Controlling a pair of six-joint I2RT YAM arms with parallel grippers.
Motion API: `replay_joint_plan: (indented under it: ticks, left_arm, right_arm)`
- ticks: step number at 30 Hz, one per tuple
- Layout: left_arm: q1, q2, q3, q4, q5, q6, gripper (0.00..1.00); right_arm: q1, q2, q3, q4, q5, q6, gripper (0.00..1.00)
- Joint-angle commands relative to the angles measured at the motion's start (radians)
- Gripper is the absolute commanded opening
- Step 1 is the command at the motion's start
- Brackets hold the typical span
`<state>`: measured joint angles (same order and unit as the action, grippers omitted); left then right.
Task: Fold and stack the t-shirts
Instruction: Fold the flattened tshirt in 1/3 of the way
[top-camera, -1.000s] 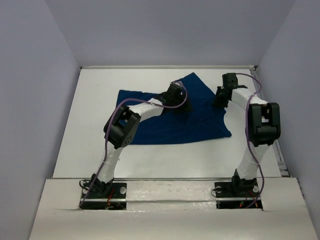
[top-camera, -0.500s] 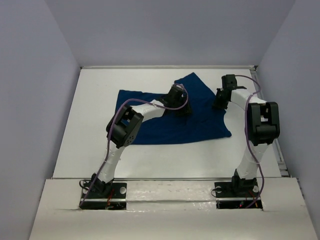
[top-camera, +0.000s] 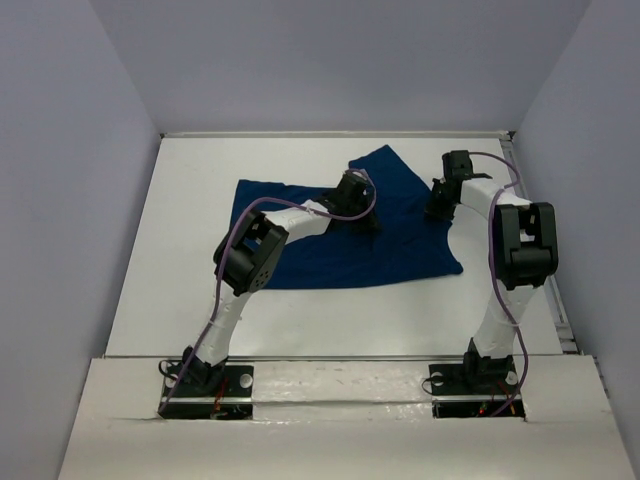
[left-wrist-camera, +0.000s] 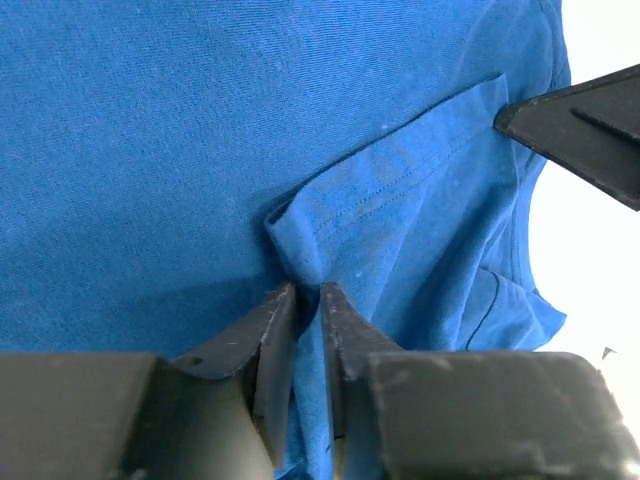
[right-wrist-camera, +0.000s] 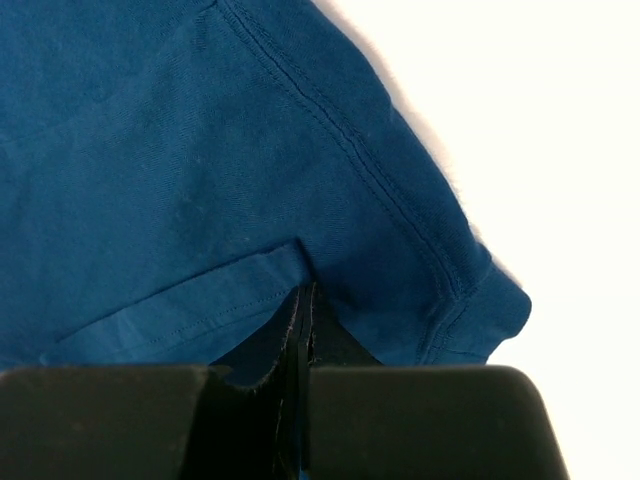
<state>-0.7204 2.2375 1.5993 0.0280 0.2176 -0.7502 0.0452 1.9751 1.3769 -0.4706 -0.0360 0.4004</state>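
Shirt (top-camera: 330, 255) lies rumpled on the surface (top-camera: 190, 290). Left tool (left-wrist-camera: 307, 297) is clenched on a raised fold mid-shirt; right tool (right-wrist-camera: 300, 305) is clenched on cloth at the shirt's right edge. Judgement: lift both pinches together and level, keeping cloth taut between them so the fold lands straight.

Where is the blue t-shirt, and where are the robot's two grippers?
t-shirt (top-camera: 340, 255): top view, the flat middle of the cloth.
left gripper (left-wrist-camera: 305, 292): left wrist view, between its fingertips, at a pinched fold.
right gripper (right-wrist-camera: 303, 298): right wrist view, between its fingertips, at the shirt's edge.
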Motion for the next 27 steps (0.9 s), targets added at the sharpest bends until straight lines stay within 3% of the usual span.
replay_joint_plan:
  ticks: [1,15,27]
  left_arm:
    - [-0.005,-0.038,0.024,0.032,0.012,-0.008,0.13]
    - [-0.014,-0.187,-0.088,0.096,-0.024,-0.054,0.01]
    - [-0.014,-0.180,-0.058,0.043,-0.197,-0.041,0.00]
  right_arm:
    - [-0.007,-0.068,-0.007,0.026,0.019,0.009,0.00]
    - [-0.007,-0.190,-0.012,0.133,-0.028,0.012,0.00]
    - [-0.007,-0.058,0.076,0.181,-0.051,-0.049,0.00]
